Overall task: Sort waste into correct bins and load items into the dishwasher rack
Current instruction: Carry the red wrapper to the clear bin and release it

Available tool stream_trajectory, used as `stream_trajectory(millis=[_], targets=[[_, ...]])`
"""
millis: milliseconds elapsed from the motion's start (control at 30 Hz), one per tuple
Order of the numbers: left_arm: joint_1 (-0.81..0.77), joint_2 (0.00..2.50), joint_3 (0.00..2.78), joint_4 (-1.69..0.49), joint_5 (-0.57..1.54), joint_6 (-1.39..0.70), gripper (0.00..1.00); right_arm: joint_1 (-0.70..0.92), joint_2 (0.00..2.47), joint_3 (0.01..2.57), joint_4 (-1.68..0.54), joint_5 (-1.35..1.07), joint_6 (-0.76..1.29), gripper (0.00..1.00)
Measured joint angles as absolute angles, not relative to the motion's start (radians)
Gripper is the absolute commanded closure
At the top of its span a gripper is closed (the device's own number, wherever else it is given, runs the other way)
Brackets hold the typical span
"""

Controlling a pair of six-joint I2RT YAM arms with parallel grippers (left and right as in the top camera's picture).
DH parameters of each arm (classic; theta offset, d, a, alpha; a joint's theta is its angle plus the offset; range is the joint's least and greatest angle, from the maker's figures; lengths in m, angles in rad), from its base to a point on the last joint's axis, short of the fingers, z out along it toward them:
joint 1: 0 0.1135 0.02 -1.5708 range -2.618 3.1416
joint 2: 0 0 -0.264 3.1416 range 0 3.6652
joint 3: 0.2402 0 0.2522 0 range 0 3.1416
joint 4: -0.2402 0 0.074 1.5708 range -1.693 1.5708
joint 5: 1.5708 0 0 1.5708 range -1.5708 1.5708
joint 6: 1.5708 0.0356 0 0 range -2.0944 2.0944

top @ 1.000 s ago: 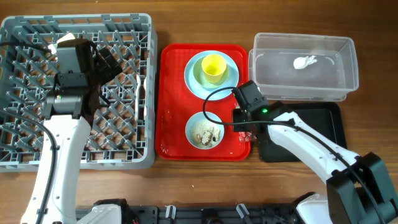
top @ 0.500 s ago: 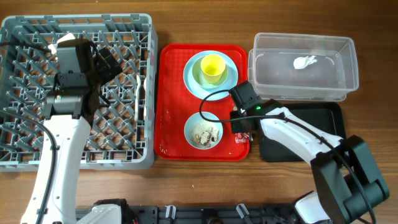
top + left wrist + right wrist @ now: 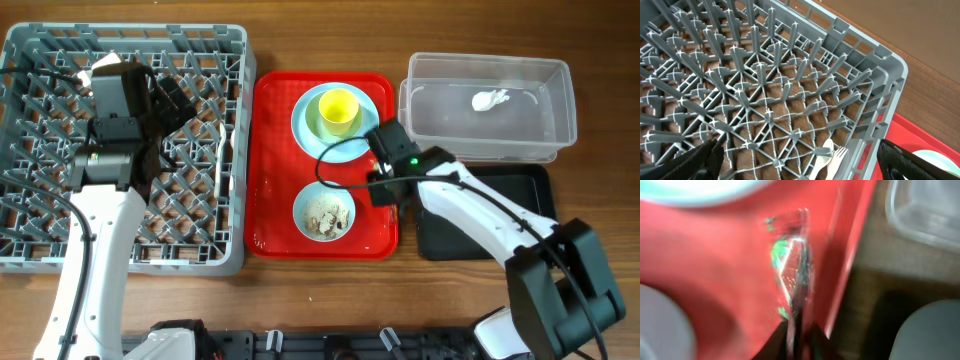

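Note:
My right gripper (image 3: 797, 339) is shut on the red snack wrapper (image 3: 790, 265), which it holds just above the right edge of the red serving tray (image 3: 275, 150). From overhead the wrapper is hidden under that gripper (image 3: 385, 190). On the tray are a pale blue plate (image 3: 305, 128) with a yellow cup (image 3: 338, 110) on it, and a small bowl (image 3: 325, 212) holding beige scraps. My left gripper (image 3: 805, 169) hangs open over the grey dishwasher rack (image 3: 120, 262). A white spoon and fork (image 3: 829, 156) lie in the rack. A crumpled tissue (image 3: 489, 99) lies in the clear tub (image 3: 490, 150).
The shallow black tray (image 3: 500, 215) sits in front of the clear tub, just right of the red tray. My right arm reaches across its left part. The rack's upright pegs (image 3: 765, 75) fill the space under my left gripper.
My right gripper has closed on the wrapper and moved toward the far side along the tray's right edge. The wrapper no longer shows by the tray's near right corner. The left arm is still.

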State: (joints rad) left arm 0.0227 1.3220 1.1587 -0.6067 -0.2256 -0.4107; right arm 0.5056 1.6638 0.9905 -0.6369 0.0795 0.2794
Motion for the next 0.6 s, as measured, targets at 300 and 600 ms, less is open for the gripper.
stream_trajectory(millis=[300, 600], targets=[[0.023, 1.322, 1.159, -0.606, -0.226, -0.411, 0.00, 0.493, 1.664, 1.201, -0.757, 0.102, 0.215, 0.96], [0.023, 1.322, 1.159, -0.606, -0.226, -0.411, 0.00, 0.229, 1.663, 1.269, -0.560, 0.236, 0.196, 0.96]])
